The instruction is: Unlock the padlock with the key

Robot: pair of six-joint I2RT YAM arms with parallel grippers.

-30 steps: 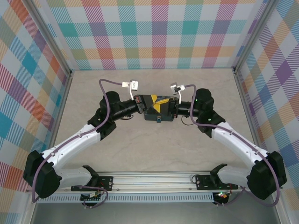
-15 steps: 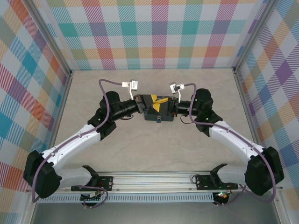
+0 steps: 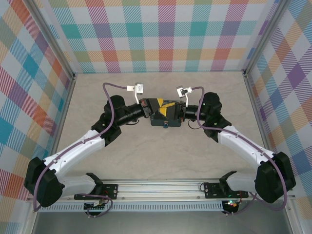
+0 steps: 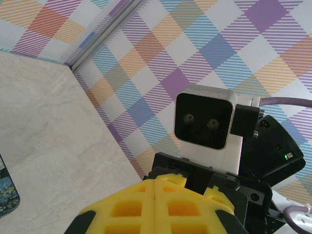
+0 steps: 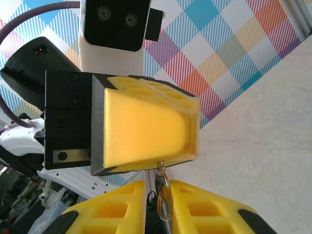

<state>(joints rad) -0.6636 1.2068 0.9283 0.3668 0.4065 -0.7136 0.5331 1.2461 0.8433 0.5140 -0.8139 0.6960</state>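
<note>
The right gripper [image 5: 163, 207] has only crept slightly inward at centre frame, nearly closed on the key [image 5: 163, 195] at bottom centre, its tip meeting the left gripper [image 4: 155, 200], whose pads are pressed together (contents hidden), so alignment seems unfinished.

1. My bench [image 3: 161, 156] is a pale beige top with a faint marbled pattern, flat and matte from edge to edge.
2. Plaid walls [image 3: 161, 34] stand along its far, left and right edges.
3. A dark-blue tin [image 3: 158, 123] lies flat on it, about midway between the left and right edges and nearer the far edge than the near one.
4. From my left wrist I see one rounded corner of that tin [image 4: 6, 195], printed face up, resting on the surface.
5. A slotted metal rail [image 3: 161, 187] runs along the near edge, on my side.
</note>
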